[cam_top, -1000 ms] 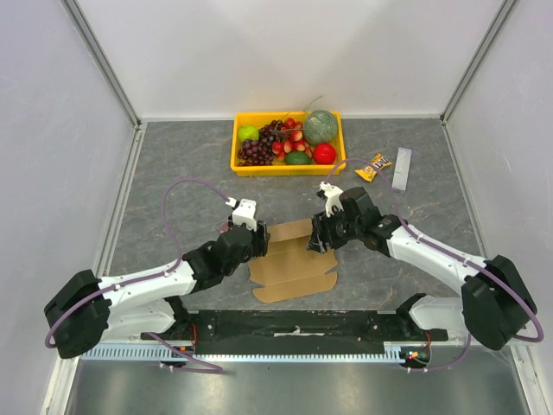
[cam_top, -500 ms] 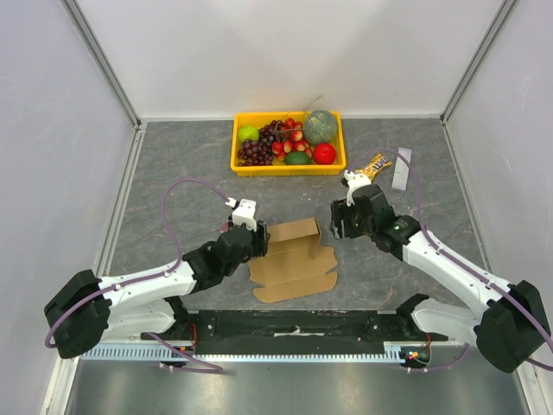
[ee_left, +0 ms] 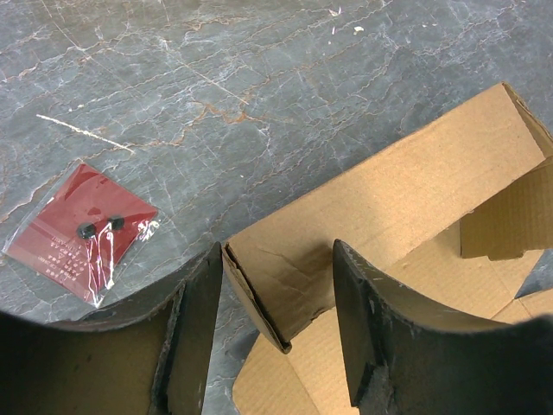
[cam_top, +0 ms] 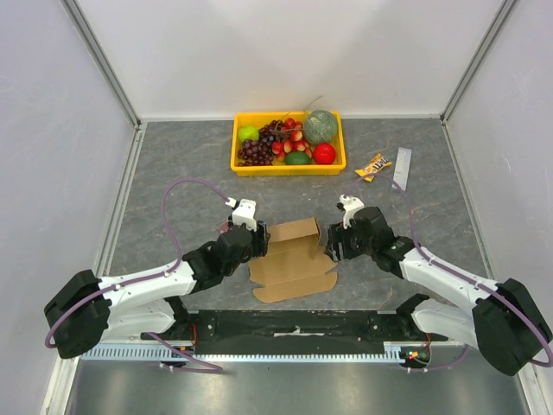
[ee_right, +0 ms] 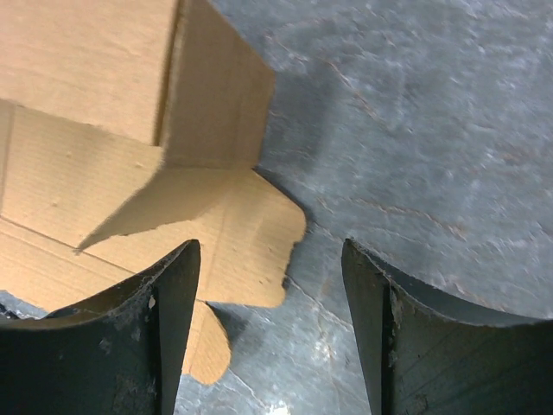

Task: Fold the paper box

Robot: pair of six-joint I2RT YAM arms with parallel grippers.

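Note:
The paper box is a brown cardboard sheet lying flat in the middle of the table, with its rear panel standing up. My left gripper is at its left end. In the left wrist view the left gripper is open, and an upright folded flap stands between the jaws, leaning on the left finger. My right gripper is at the box's right edge. In the right wrist view the right gripper is open and empty over bare table beside a rounded tab.
A yellow tray of fruit stands at the back centre. A small candy packet and a pale strip lie at the back right. A dark-red packet lies on the table left of the box.
My right gripper has let go of the box, drawn back to the right, then come down beside the right edge. The rear panel now stands upright. The left arm has not moved.

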